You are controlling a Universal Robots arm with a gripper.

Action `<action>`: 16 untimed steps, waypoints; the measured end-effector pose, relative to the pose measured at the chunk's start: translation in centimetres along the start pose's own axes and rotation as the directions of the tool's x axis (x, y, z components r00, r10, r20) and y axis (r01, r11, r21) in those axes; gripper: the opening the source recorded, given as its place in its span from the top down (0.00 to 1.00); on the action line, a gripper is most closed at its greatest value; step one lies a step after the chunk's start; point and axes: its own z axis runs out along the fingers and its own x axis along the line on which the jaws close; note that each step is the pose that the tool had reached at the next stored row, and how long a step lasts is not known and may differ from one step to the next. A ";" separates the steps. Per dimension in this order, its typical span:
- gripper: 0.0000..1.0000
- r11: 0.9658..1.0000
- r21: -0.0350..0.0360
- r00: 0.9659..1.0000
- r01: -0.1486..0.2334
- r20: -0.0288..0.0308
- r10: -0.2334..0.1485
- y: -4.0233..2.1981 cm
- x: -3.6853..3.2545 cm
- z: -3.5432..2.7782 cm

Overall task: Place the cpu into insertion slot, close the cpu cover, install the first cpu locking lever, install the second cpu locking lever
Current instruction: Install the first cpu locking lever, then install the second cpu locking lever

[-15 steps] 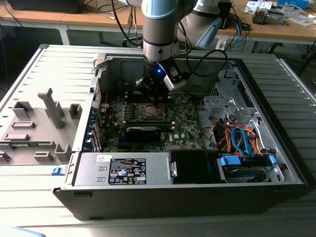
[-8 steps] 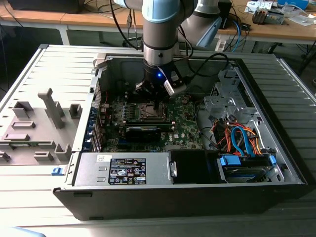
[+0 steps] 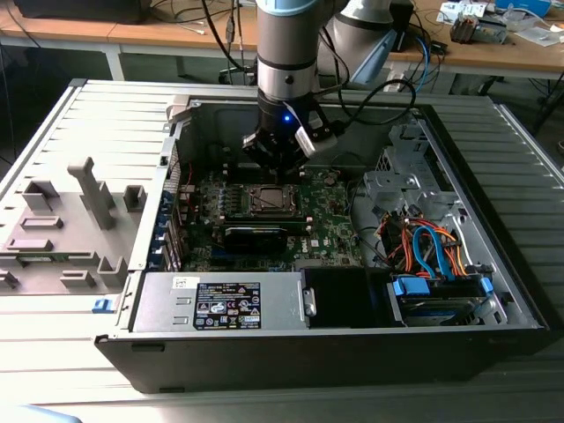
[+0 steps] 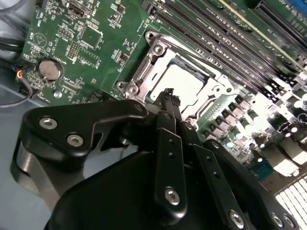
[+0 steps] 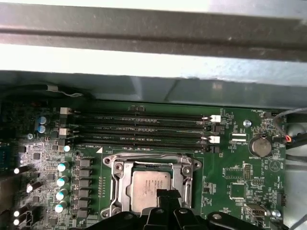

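Gripper (image 4: 169, 96) poised over cpu (image 5: 150, 190) seated under closed cpu cover (image 5: 122, 187), fingers seemingly pressed together, holding nothing.

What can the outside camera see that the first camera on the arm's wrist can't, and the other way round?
The exterior view alone takes in the whole open computer case, its power supply, the bundle of blue and orange cables and the grey holder tray beside the case. The first wrist view alone shows the round coin battery and the memory slots up close. Both show the green board, the cpu lying in its socket, and the claw just above it.
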 end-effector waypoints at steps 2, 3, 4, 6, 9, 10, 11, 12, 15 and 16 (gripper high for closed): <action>0.89 1.000 0.000 1.000 0.000 0.000 0.000 0.00 0.00 -0.01; 0.89 1.000 0.000 1.000 0.000 0.000 0.000 0.00 0.00 -0.02; 0.89 1.000 0.000 1.000 0.000 0.000 0.000 0.00 0.00 -0.03; 0.89 1.000 0.000 1.000 0.000 0.000 0.000 0.00 0.00 -0.03; 0.89 1.000 0.000 1.000 0.000 0.000 0.000 0.00 0.00 -0.04; 0.89 1.000 0.000 1.000 0.000 0.000 0.000 0.00 0.00 -0.04; 0.89 1.000 0.000 1.000 0.000 0.000 0.000 0.00 0.00 -0.05; 0.89 1.000 0.000 1.000 0.000 0.000 0.000 0.00 0.00 -0.05; 0.89 1.000 0.000 1.000 0.000 0.000 0.000 -0.14 0.00 -0.06; 0.89 1.000 0.000 1.000 0.000 0.000 0.000 -0.27 0.01 -0.05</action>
